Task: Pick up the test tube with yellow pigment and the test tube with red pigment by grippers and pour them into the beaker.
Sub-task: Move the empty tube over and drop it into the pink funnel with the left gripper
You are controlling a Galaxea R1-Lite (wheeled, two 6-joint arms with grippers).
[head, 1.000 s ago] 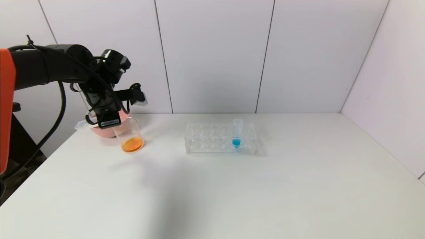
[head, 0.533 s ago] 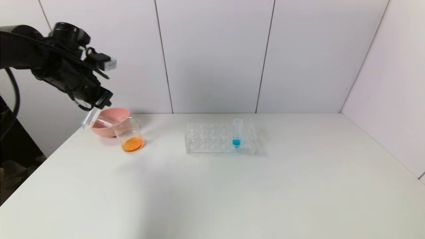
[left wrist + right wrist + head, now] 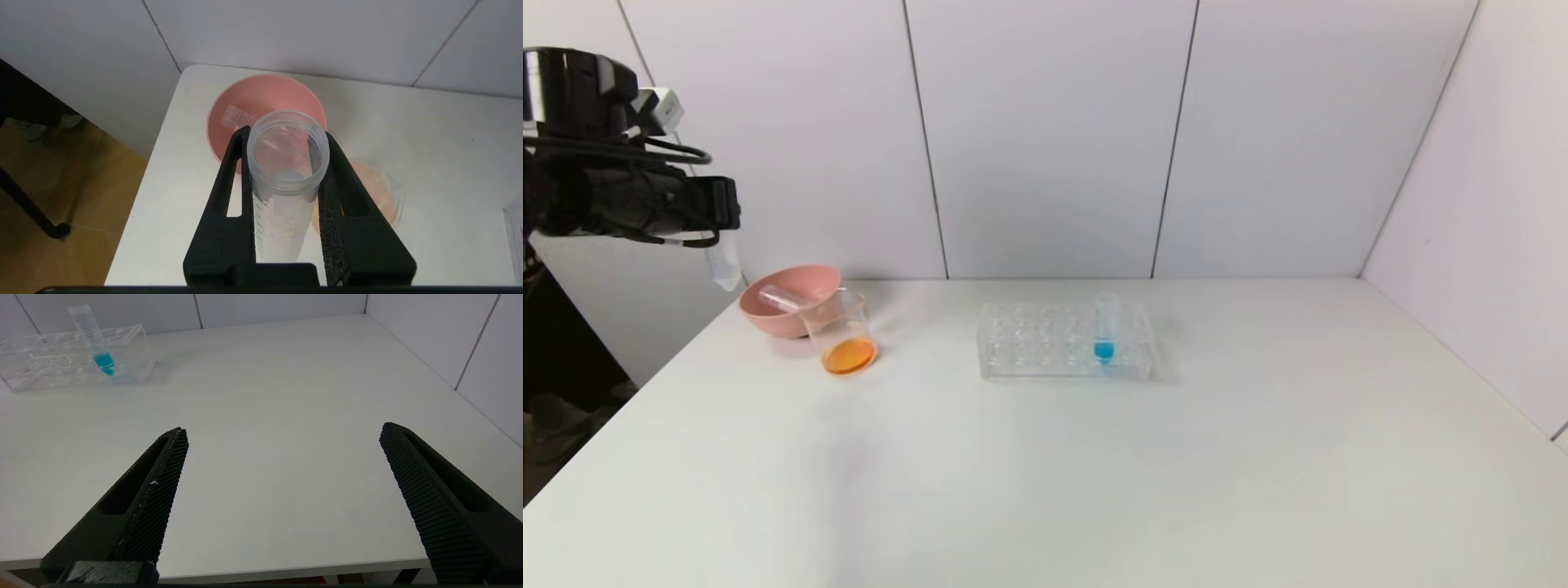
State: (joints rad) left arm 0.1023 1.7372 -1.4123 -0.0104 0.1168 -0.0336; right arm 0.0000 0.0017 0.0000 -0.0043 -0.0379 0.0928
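risk sits with the left tool [image 3: 286, 192], clenched on an emptied test tube [image 3: 286, 171] held high over the pink bowl [image 3: 788, 310] — a slack grip could drop it onto the beaker [image 3: 843, 335] just beside, spilling its orange mix on the tabletop [image 3: 1094, 474]. right tool [image 3: 282, 486] hangs released, well apart — another tube lies in the bowl.

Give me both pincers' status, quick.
Left pincer: shut on an emptied test tube, above the pink bowl.
Right pincer: open, holding nothing, over the table.
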